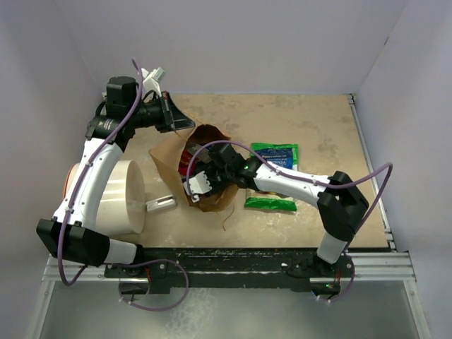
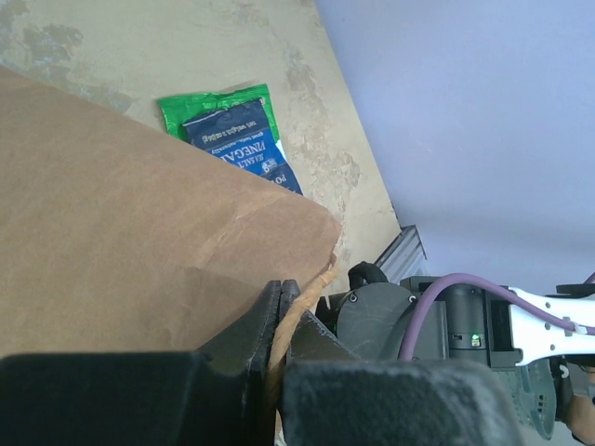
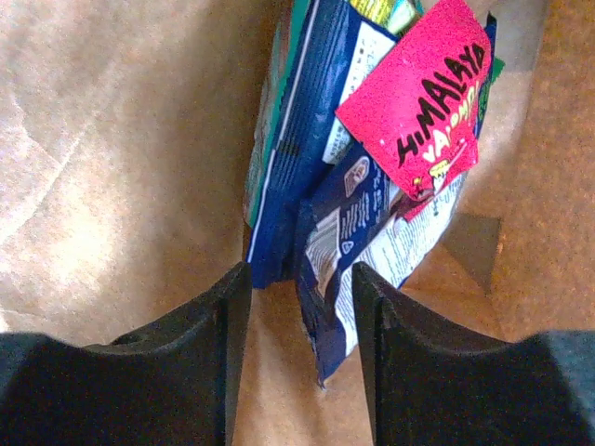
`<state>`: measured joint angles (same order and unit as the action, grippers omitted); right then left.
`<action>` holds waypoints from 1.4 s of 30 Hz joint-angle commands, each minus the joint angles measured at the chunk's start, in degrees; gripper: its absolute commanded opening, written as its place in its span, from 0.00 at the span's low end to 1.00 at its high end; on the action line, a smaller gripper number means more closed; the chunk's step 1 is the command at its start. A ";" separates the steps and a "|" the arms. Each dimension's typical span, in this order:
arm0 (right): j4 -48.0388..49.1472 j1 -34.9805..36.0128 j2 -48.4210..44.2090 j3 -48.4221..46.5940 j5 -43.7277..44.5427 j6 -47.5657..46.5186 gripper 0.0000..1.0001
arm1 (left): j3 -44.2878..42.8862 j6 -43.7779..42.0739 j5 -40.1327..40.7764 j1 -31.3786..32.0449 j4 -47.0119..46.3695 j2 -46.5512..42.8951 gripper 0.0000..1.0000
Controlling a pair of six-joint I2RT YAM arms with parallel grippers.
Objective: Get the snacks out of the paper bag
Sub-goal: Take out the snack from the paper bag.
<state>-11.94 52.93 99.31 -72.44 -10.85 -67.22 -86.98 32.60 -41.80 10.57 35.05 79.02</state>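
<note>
Pale lilac walls close in a mottled beige table. On it the paper bag lies a little to 9 o'clock of centre, with its mouth turned upward. A large white cylinder sits at the bag's 8 o'clock, and a small white-grey bar lies between the two.

The left gripper is pinched shut at the bag's rim at 12 o'clock, with the twisted paper handle running between its jaws, so the mouth is held up and open. The right gripper is inside the bag with its jaws apart. The lower edge of a crumpled blue-and-white packet hangs between them, close to one finger but not yet clamped.

The other snacks stand packed on edge deeper in the bag: a flat dark blue packet at 11 o'clock of the fingers, a bright pink-red packet at 1 o'clock, and a sliver of yellow-green at the top. One bright green packet is already out on the table at the bag's 3 o'clock, with the right forearm crossing over it.

These packets look light, thin and slick, with foil that buckles rather than resists. A bite on the flat sealed edge should hold better than one on the puffed middle, where the film would probably slide. The hanging blue-and-white edge is the nearest such seam. Because the packets overlap, pulling one may drag a neighbour along. The bag itself is soft and creased, so it probably depends on the left grip to stay open.
</note>
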 commanded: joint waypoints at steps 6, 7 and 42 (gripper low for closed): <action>6.08 -0.61 0.86 -1.01 6.19 -1.76 0.38 | 0.74 0.72 -1.31 -0.50 -2.63 -2.58 0.00; 7.00 -0.67 1.21 -0.91 6.47 -1.32 0.37 | 0.84 0.73 -1.27 -0.47 -2.64 -2.61 0.00; 1.55 -2.92 -5.51 -3.71 0.90 6.92 0.00 | 0.80 0.46 -0.60 -0.56 -1.97 -3.00 0.00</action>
<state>-1.23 50.13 99.90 -71.44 -5.54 -63.77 -85.67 33.41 -42.83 10.57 35.27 77.76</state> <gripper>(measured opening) 0.008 0.003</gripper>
